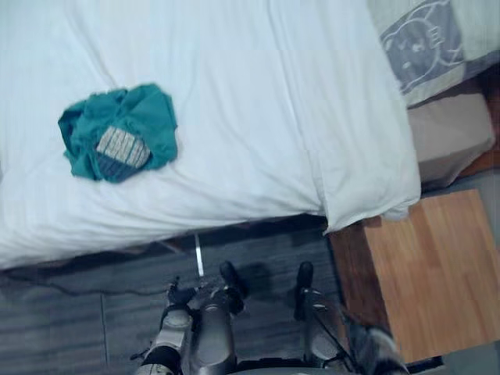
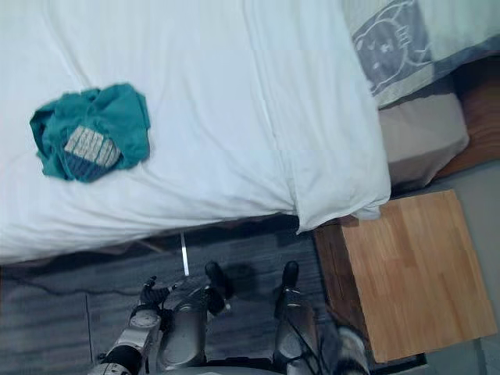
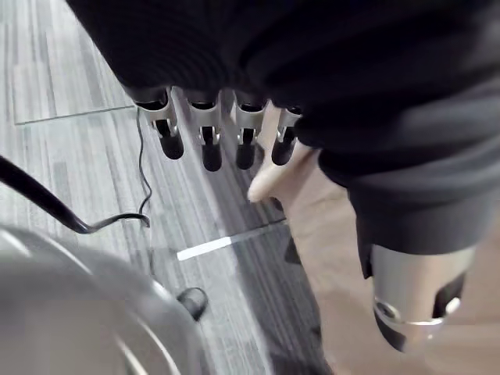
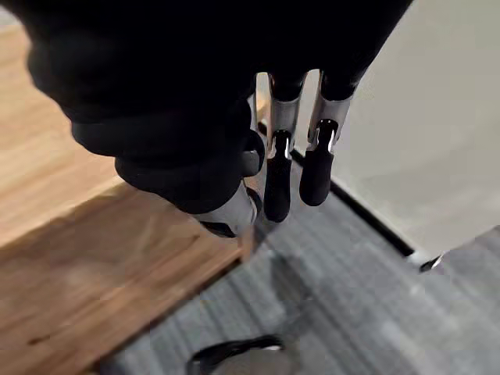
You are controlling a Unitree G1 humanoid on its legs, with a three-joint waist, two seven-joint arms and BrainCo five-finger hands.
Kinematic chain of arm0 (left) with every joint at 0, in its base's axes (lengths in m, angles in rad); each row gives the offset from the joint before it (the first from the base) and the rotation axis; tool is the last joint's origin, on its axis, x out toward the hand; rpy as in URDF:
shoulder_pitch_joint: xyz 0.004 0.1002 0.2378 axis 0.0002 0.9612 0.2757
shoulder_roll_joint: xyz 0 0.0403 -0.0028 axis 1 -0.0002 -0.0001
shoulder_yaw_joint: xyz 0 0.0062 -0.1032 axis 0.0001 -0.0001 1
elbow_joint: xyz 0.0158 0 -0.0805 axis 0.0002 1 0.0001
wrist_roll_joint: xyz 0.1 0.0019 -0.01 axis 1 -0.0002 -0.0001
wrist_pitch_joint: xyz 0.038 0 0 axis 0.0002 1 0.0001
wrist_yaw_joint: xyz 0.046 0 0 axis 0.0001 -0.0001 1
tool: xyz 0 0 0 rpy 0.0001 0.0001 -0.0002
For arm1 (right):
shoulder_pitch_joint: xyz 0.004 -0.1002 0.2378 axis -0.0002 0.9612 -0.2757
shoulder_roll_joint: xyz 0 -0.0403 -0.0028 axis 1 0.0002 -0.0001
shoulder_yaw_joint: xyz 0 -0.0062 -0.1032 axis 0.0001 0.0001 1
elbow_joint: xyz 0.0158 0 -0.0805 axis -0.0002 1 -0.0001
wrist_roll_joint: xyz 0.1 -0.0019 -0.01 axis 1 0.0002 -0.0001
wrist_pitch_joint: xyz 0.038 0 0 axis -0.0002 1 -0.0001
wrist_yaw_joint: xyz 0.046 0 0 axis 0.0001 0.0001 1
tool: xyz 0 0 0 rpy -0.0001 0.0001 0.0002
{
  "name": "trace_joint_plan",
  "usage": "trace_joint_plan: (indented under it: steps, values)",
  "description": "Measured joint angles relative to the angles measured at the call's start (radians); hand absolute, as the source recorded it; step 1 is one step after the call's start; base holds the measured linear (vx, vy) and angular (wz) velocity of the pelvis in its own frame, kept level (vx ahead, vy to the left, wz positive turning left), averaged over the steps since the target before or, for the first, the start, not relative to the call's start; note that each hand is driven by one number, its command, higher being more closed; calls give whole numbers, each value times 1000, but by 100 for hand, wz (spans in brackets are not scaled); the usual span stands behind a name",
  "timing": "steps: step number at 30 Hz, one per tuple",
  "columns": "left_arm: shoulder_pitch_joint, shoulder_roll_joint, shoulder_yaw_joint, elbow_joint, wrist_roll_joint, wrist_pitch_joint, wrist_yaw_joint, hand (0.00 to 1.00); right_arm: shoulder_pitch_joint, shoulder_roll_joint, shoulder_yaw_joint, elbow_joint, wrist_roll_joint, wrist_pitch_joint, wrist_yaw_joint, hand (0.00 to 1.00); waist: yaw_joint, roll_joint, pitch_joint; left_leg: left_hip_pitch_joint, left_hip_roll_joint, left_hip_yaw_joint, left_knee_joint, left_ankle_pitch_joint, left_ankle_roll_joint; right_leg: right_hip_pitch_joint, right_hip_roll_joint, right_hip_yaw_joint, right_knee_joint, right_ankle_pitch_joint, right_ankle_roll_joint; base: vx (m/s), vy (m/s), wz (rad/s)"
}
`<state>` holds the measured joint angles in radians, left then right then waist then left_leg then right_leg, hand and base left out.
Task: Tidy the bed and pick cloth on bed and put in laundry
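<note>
Your left hand (image 3: 209, 133) hangs low with its fingers loose and nearly straight, holding nothing, over the grey floor (image 3: 94, 180). Your right hand (image 4: 277, 187) is relaxed and empty too, its fingers pointing down at the floor just beside the wooden bedside table (image 1: 433, 269), which stands on the right by the near corner of the bed. You'll find the teal cloth (image 1: 117, 133) crumpled in a heap on the white duvet (image 1: 250, 101), on the left part of the bed, near its near edge and well apart from both hands. At the far right lies a pillow (image 1: 422, 43) with a grey cat drawing.
</note>
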<state>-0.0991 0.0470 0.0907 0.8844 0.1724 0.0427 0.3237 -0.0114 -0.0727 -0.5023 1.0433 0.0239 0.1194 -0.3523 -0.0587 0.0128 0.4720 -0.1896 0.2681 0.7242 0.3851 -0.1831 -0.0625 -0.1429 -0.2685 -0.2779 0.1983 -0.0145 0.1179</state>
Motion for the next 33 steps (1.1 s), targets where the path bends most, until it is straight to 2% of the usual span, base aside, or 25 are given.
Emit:
trace_joint_plan:
  steps: [1,3,4,5,6,7,8,9,10,11,12,13,14,15,16,17,18,20,24,25,27,30,31,32,33]
  values:
    - [0,-6,2,0,21,-10,-17,0,1,-5,2,1,-19,0,23,0,-4,-11,-5,-48,61,-21,129,-14,21,-12,-42,-4,10,-2,-1,26,259,39]
    - [2,-6,22,2,41,-11,-24,0,-7,-6,11,-5,-30,-6,42,0,-4,-10,-25,-80,133,-87,166,-9,13,-19,-92,-9,11,12,23,24,288,40]
    - [16,-9,42,29,47,-10,-31,0,-10,-10,15,-7,-33,-15,59,0,2,22,-63,-69,187,-156,62,48,-33,-19,-112,-26,17,23,53,61,353,34]
    - [23,-10,41,32,48,-10,-34,0,-9,-12,19,-7,-33,-17,64,0,4,31,-76,-61,195,-173,22,74,-37,-18,-119,-30,20,22,67,138,491,41]
    - [47,-16,41,46,62,-9,-37,0,-5,-21,31,-7,-33,-31,73,0,4,47,-112,-16,179,-199,-94,222,-181,-1,-160,-40,36,22,125,164,484,72]
    - [35,0,35,55,65,-7,-41,0,-11,8,18,-3,-35,-30,79,0,13,-23,-120,-10,83,-203,-84,229,-177,18,-254,-60,33,66,87,165,469,75]
    - [41,7,38,48,65,-11,-40,0,-13,11,10,6,-34,-31,85,0,22,-32,-127,-12,70,-205,-68,208,-169,18,-271,-73,32,109,76,111,462,55]
    - [43,25,39,49,67,-9,-40,0,-15,21,10,8,-34,-37,83,0,33,-49,-138,3,52,-196,-45,182,-157,24,-305,-122,48,229,23,87,454,-7]
    - [57,41,38,59,71,-5,-40,0,-21,19,18,8,-34,-36,87,0,35,-48,-155,43,39,-164,-88,170,-135,13,-318,-212,64,300,-88,80,456,-24]
    - [68,49,38,59,76,-5,-40,0,-23,18,33,7,-34,-37,89,0,33,-45,-160,58,36,-152,-106,171,-128,-1,-319,-247,106,271,-100,137,400,-34]
    - [81,59,38,59,76,-4,-41,0,-22,34,51,0,-33,-45,93,0,22,-53,-166,86,37,-151,-138,181,-114,-24,-280,-298,245,124,-65,133,233,-12]
    - [84,59,30,61,76,-4,-46,0,-17,39,65,-2,-33,-47,103,0,18,-50,-167,114,35,-157,-178,190,-104,-28,-177,-306,324,-12,-45,137,173,1]
    - [83,58,25,62,76,-4,-52,0,-13,44,78,-6,-33,-48,105,0,17,-47,-168,123,33,-161,-197,193,-101,-32,-122,-300,339,-61,-45,96,69,30]
    - [75,53,17,68,76,-4,-70,0,3,55,93,-32,-33,-52,115,0,4,-42,-168,135,23,-182,-239,203,-87,-41,32,-236,313,-166,-45,73,40,62]
    - [74,47,2,73,77,-3,-85,0,25,64,125,-66,-33,-54,116,0,-17,-46,-170,139,-7,-209,-269,211,-78,-30,156,-122,219,-220,-72,50,21,76]
    - [71,48,-11,79,78,-3,-89,0,37,66,139,-86,-33,-54,116,0,-23,-54,-175,147,-31,-221,-284,217,-74,-9,191,-46,165,-237,-136,33,51,73]
    - [70,12,-33,99,91,3,-110,0,47,55,157,-104,-32,-57,119,0,-28,-15,-166,174,-59,-241,-312,234,-65,20,211,30,173,-218,-151,31,60,44]
    - [76,1,-67,91,117,2,-122,0,61,46,166,-131,-31,-62,119,0,-38,1,-174,157,-58,-241,-200,231,-65,21,187,90,232,-254,-150,58,-10,38]
    - [97,-47,-57,12,112,-9,-123,0,62,22,204,-165,-31,-72,121,0,-15,39,-162,17,115,-194,317,206,-47,113,175,91,220,-274,-150,-6,-28,-17]
    - [101,-49,-58,7,103,-11,-120,0,56,25,209,-165,-28,-74,118,0,-14,38,-163,16,140,-159,366,175,-1,123,156,100,208,-275,-145,-38,83,-47]
    - [99,-50,-57,9,101,-9,-115,0,45,24,207,-161,-15,-71,117,0,-20,41,-168,28,147,-136,288,150,38,116,135,121,190,-260,-117,13,146,-32]
    - [99,-55,-49,22,106,-8,-104,0,35,16,197,-154,-13,-63,115,0,-30,52,-185,74,153,-206,-45,153,34,79,104,142,191,-240,-67,140,531,-6]
    - [107,-72,-63,53,115,-10,-101,0,10,-5,208,-118,-65,-60,119,0,-12,85,-232,105,132,-519,-254,353,-34,49,23,179,166,-212,77,242,1376,12]
    - [106,-72,-90,79,115,-8,-101,0,10,-6,215,-112,-76,-59,123,0,-11,76,-250,115,109,-535,-257,252,-173,61,-7,193,140,-203,131,232,1446,21]
    - [109,-48,-102,80,117,-9,-101,0,10,22,239,-102,-78,-58,135,0,-7,40,-261,121,72,-530,-270,209,-163,76,-47,203,102,-193,149,72,560,32]
